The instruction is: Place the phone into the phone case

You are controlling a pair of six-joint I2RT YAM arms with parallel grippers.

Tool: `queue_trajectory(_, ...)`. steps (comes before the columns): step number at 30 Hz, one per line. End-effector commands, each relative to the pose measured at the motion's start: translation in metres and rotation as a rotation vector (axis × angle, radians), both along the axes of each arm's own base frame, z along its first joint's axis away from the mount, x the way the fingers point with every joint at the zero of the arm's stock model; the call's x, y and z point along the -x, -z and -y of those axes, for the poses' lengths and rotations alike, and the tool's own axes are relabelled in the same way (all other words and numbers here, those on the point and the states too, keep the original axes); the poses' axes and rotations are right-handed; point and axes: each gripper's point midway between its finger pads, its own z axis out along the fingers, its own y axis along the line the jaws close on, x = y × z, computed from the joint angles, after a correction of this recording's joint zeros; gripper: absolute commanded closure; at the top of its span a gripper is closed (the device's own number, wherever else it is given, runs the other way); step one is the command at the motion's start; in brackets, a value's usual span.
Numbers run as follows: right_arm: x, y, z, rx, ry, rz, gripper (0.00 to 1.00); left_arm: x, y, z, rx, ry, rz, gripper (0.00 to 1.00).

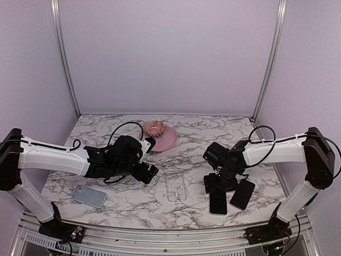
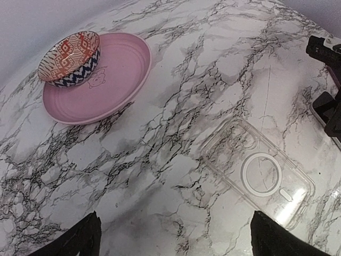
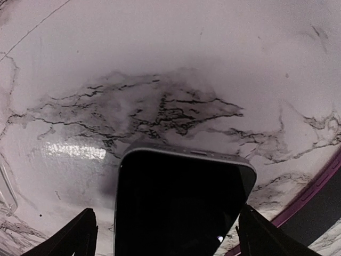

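Observation:
The phone [image 3: 181,205], glossy black with a thin pale edge, lies flat on the marble between the spread fingers of my right gripper [image 3: 170,240]. The left finger stands clear of it and the right finger sits close to its edge. From above, the right gripper [image 1: 217,184] hovers over the far end of the phone [image 1: 217,202]. The clear phone case [image 1: 176,186] with its white ring lies in the middle of the table. My left gripper [image 1: 151,172] is open just left of it, and in the left wrist view the phone case [image 2: 261,170] lies ahead and right of the empty left gripper [image 2: 176,242].
An all-dark phone [image 1: 242,193] lies right beside the pale-edged one. A grey-blue slab [image 1: 89,196] rests near the front left. A pink plate [image 2: 114,74] holding a patterned bowl [image 2: 69,57] stands at the back middle. Pale lavender walls enclose the table.

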Motion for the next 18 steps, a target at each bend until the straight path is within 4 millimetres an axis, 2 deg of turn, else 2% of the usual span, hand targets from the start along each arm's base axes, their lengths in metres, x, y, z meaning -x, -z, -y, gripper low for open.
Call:
queue_trajectory(1, 0.014, 0.018, -0.006, 0.007, 0.023, -0.066, 0.1, -0.001, 0.017, -0.009, -0.073, -0.012, 0.006, 0.01)
queue_trajectory(4, 0.026, 0.025, -0.005, 0.041, -0.004, -0.112, 0.09, 0.001, 0.02, -0.008, -0.067, -0.009, -0.008, 0.01)
queue_trajectory(6, 0.036, 0.027, -0.013, 0.017, -0.034, -0.151, 0.11, 0.001, 0.02, -0.009, -0.067, -0.009, -0.008, 0.01)
queue_trajectory(9, 0.042, 0.026, -0.021, 0.018, -0.074, -0.17, 0.25, 0.001, 0.018, -0.011, -0.071, -0.009, 0.0, 0.01)
queue_trajectory(11, 0.039, 0.023, -0.025, 0.024, -0.096, -0.159, 0.35, 0.001, 0.017, -0.011, -0.07, -0.008, 0.002, 0.01)
queue_trajectory(13, 0.032, 0.016, -0.033, 0.007, -0.122, -0.129, 0.41, 0.001, 0.016, -0.011, -0.068, -0.008, 0.004, 0.01)
queue_trajectory(18, 0.006, -0.022, -0.072, -0.15, -0.221, 0.002, 0.46, 0.002, 0.0, -0.007, -0.026, -0.001, 0.011, 0.01)
